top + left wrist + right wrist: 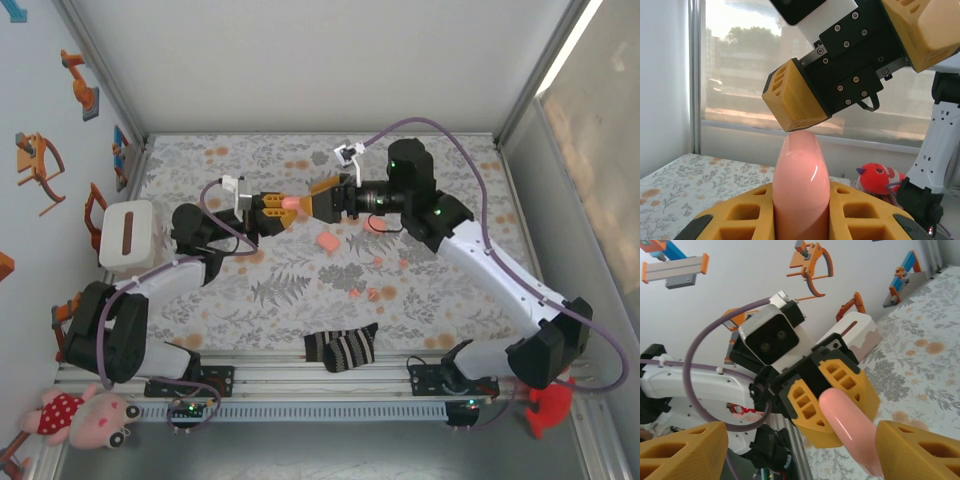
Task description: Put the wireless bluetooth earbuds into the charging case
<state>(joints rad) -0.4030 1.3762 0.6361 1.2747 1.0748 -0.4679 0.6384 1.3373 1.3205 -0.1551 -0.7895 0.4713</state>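
My left gripper (272, 212) is shut on a salmon-pink charging case (291, 204), held up above the flowered cloth with its lid closed. In the left wrist view the case (801, 185) stands edge-on between my yellow fingers (735, 215). My right gripper (318, 203) faces it, open, one finger on each side of the case's free end. From the right wrist, the case (850, 427) lies close to my right-hand finger (920, 450); whether they touch I cannot tell. A second pink case (327, 243) lies on the cloth. Tiny coral-red earbuds (356, 292) lie scattered nearer the front.
A white box (127, 236) stands at the cloth's left edge. A striped sock (342, 348) lies at the front edge between the arm bases. A red plush toy (548, 405) and a pink one (85, 415) sit off the cloth at the near corners.
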